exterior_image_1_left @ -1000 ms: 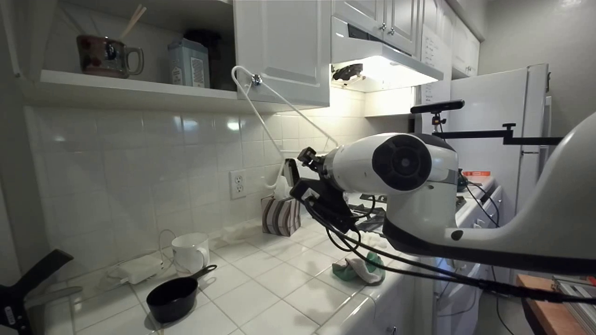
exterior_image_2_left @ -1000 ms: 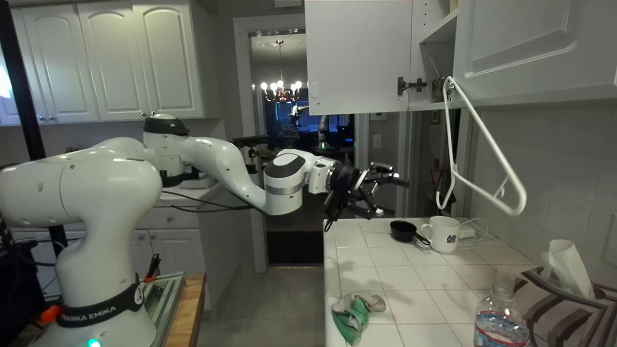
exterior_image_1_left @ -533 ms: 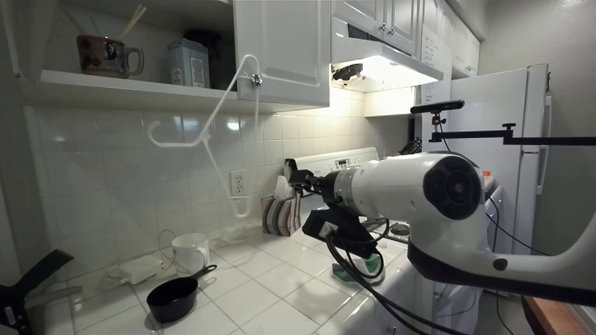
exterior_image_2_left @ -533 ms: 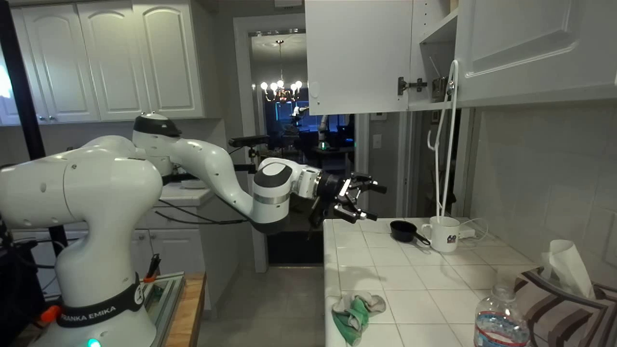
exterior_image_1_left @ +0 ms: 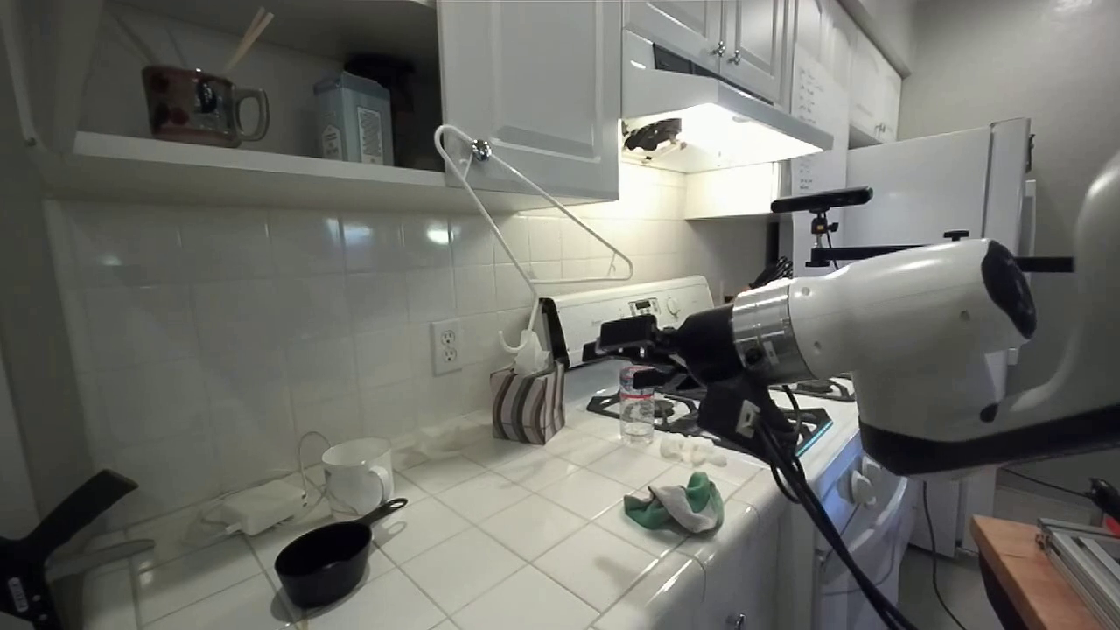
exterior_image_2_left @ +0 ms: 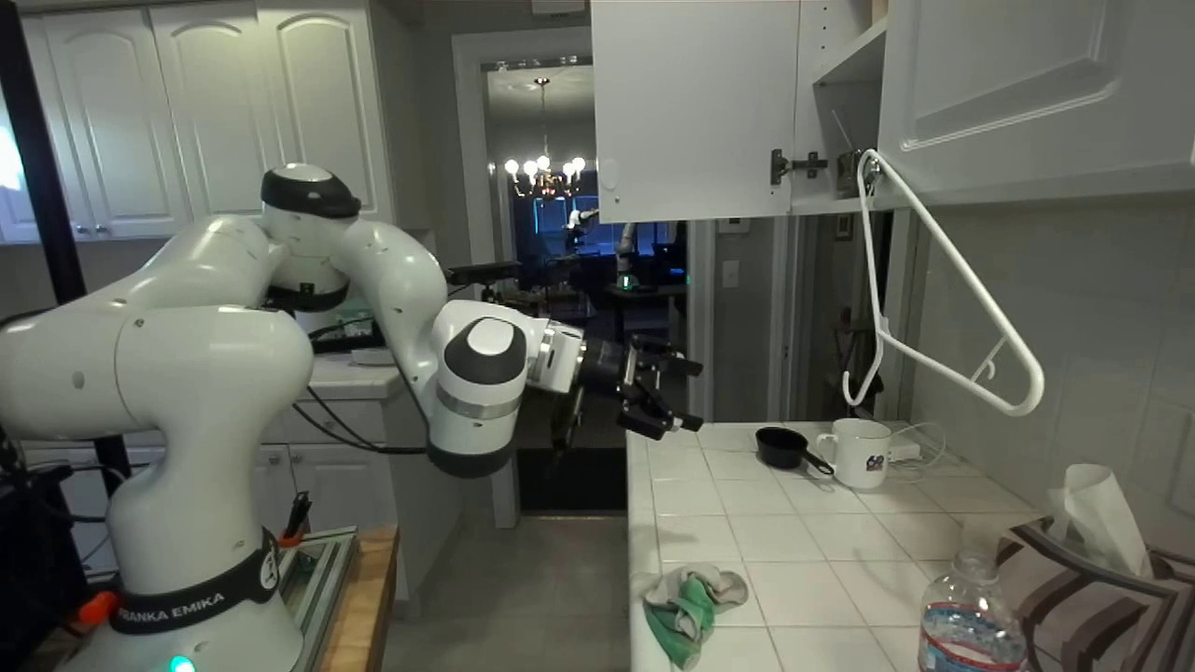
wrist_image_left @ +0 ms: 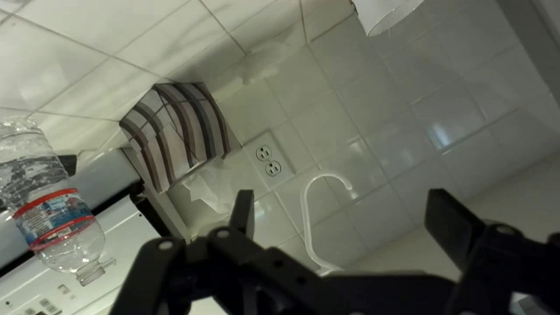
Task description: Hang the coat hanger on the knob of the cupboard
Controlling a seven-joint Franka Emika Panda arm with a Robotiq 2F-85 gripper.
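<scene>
– Where's the cupboard [exterior_image_2_left: 1018,103]?
– Two o'clock in an exterior view.
– And the coat hanger [exterior_image_2_left: 954,261]?
– Near three o'clock there, hung by one corner, body slanting down towards five.
– The gripper [exterior_image_2_left: 689,395]?
– Eight o'clock from the coat hanger and apart from it, jaws spread wide, holding nothing.
– And the knob [exterior_image_1_left: 481,150]?
– Inside the coat hanger's top corner, bearing its weight.

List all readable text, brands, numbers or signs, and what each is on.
"FRANKA EMIKA": black base band of the arm.
Looks like "60", too blurred to be sure: white mug.
Bottle label: too blurred.
Carton: too small.
Posted sheet: too small.
Stove panel markings: too blurred.
Black-handled item: too small.
</scene>
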